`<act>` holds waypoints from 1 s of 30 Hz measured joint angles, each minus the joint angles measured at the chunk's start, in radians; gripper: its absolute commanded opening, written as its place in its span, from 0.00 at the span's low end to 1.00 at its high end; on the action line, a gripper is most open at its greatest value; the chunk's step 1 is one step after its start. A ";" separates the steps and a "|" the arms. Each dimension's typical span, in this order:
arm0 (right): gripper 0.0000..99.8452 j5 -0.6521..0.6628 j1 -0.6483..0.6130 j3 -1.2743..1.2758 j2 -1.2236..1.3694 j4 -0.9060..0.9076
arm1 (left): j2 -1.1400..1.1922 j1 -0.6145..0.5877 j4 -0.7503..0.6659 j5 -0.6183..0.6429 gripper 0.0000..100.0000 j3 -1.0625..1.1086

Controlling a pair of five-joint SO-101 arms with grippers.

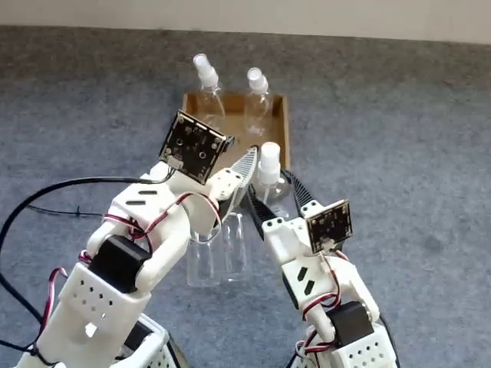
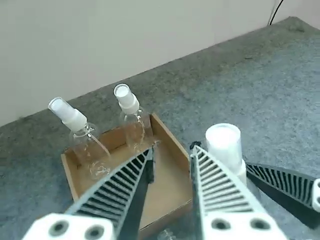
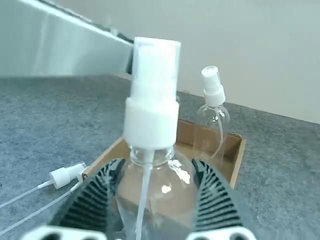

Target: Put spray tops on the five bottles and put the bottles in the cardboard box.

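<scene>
The cardboard box (image 1: 285,130) lies at the far middle of the table. Two clear bottles with white spray tops (image 1: 209,88) (image 1: 257,96) stand in it, also seen as bottles (image 2: 82,135) (image 2: 132,117). My right gripper (image 3: 159,167) is shut on a third bottle (image 3: 152,190) that carries a spray top (image 3: 152,100), held upright just in front of the box (image 3: 239,150). My left gripper (image 2: 172,148) is open; that spray top (image 2: 225,145) stands just outside one of its fingers (image 2: 220,185). Two topless bottles (image 1: 202,261) (image 1: 236,253) lie between the arms.
A loose spray top (image 3: 65,175) with its thin tube lies on the grey carpet beside the box. Both arms crowd the area just in front of the box (image 2: 70,175). Black cables (image 1: 46,199) run across the table's left side.
</scene>
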 measured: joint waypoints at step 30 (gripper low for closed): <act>0.00 0.193 -0.137 -0.867 1.158 0.072 | 0.000 -0.535 -0.032 -0.003 0.12 0.423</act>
